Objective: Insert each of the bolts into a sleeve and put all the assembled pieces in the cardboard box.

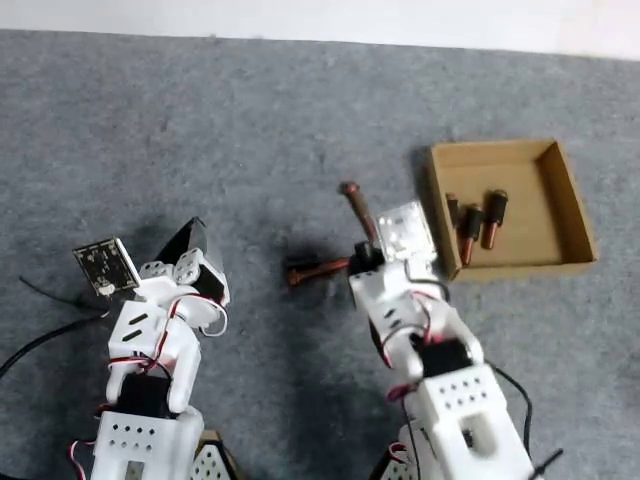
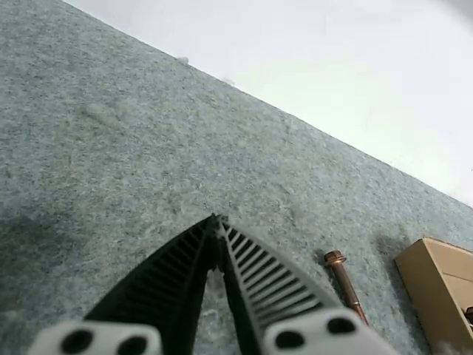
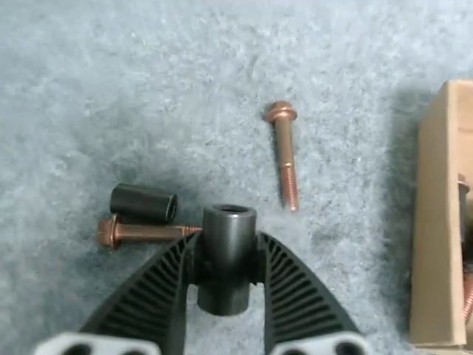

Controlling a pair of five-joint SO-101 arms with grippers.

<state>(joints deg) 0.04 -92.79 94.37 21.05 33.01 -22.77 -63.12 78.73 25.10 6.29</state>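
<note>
- The right gripper (image 3: 226, 255) has its fingers squeezed tight on a black sleeve (image 3: 229, 222). The hole in the sleeve shows at its free end. This gripper is near the cardboard box (image 1: 570, 195).
- The left gripper (image 2: 218, 222) has its fingers pressed together with nothing between them. It sits well apart from the box.
- Some finished pieces (image 1: 470, 232) lie inside the box.
- One loose bolt (image 3: 283, 155) lies on the mat, close to the box.
- A second bolt (image 3: 144, 231) lies farther from the box. Another sleeve (image 3: 144, 203) lies just beside it.
- I think the step now is getting a bolt into the held sleeve. Two bolts and two sleeves are left to join.
- Next, I think the empty gripper must open, pick up a bolt and point its thin end at the sleeve's hole. The hole is small, so the two must line up well.
- Everything rests on a fuzzy grey mat (image 1: 200, 120). A plain white strip (image 1: 300, 15) runs along the mat's edge on the far side of the box.
</note>
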